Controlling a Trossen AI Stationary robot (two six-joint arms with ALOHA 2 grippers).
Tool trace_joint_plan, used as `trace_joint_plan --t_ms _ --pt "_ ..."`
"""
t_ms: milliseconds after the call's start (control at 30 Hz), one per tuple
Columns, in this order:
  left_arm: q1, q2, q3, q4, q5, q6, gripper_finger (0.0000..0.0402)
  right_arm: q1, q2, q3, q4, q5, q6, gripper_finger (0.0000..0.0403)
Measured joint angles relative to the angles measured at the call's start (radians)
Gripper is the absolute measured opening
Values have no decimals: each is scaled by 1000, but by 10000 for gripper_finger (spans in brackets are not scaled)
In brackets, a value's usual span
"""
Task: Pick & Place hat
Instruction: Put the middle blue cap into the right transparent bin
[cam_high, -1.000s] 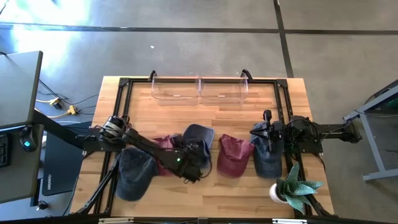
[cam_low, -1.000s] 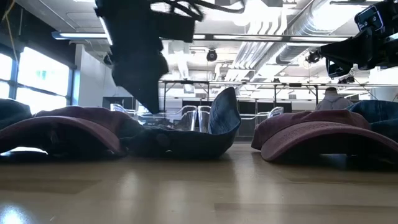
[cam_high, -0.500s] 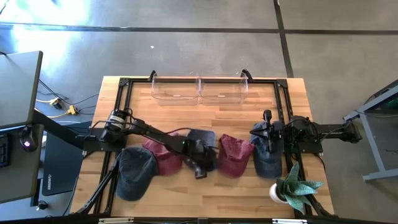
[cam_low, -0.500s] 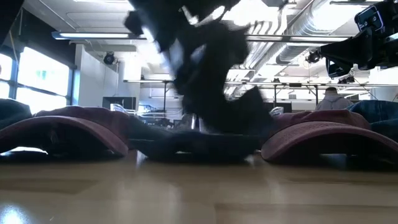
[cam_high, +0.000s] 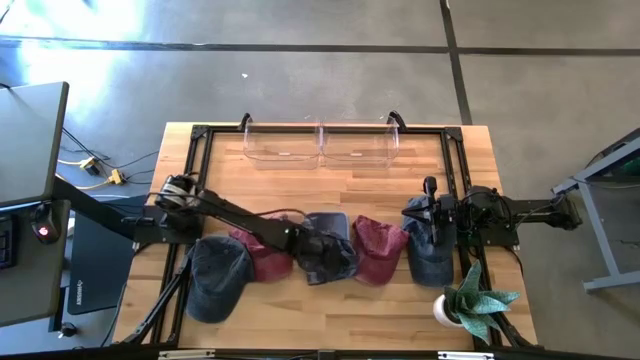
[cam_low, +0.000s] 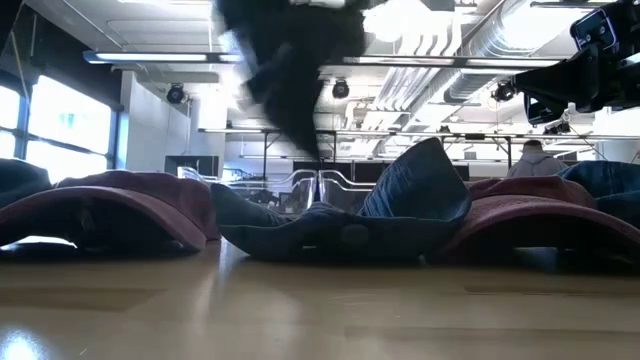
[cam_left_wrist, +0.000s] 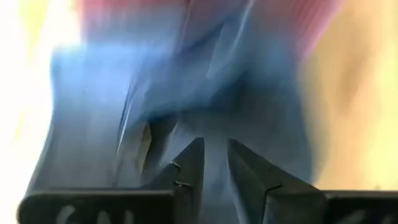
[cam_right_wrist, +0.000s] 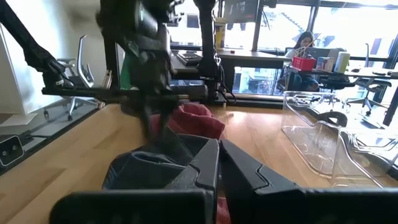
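So the left gripper (cam_high: 318, 262) is sitting right above the dark blue hat (cam_high: 325, 258), with its fingers (cam_left_wrist: 186, 171) nearly together and looking like they're closing empty above the blue fabric. Can't swear they're empty, the wrist view is pretty smeared. That hat is lying near the middle of the wooden surface (cam_high: 330, 185), wedged between two maroon hats (cam_high: 262, 255), brim kicking upward in the low view. The clear bins (cam_high: 320, 143) are sitting straight across from the hat at the far edge. The right gripper (cam_high: 428, 190) is parked clamped shut beyond the other maroon hat, so the left arm is clearly the closer one.
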Motion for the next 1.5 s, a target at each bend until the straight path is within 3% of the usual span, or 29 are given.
trace_joint_plan --t_ms 67,167,333,500,767,833,1000,1100,1233,1333,1500 --pt "4 10 -18 30 8 -13 49 0 0 0 1 0 0 12" --pt "10 42 -57 168 118 -16 29 0 6 0 1 0 0 12" --pt "11 116 -82 256 225 -17 3 0 19 0 4 -1 0 12" --pt "11 117 -68 251 239 6 5 0 33 0 3 -2 0 12" --pt "-26 29 24 142 137 70 5 0 40 0 1 -3 0 12" --pt "-44 -7 14 44 80 62 5 0 39 0 1 -3 0 12" --pt "-71 -29 -21 -5 -8 -12 5 0 39 0 12 -6 -1 12" --pt "-74 -28 -75 -9 -15 -76 5 0 47 0 80 -9 148 12" --pt "-73 -28 -154 122 -20 -113 5 0 57 0 235 -27 347 12" --pt "-73 -26 -200 238 -20 -114 5 26 106 0 360 -105 381 12" --pt "-73 -26 -196 278 -25 -107 5 134 319 0 582 -40 352 12"
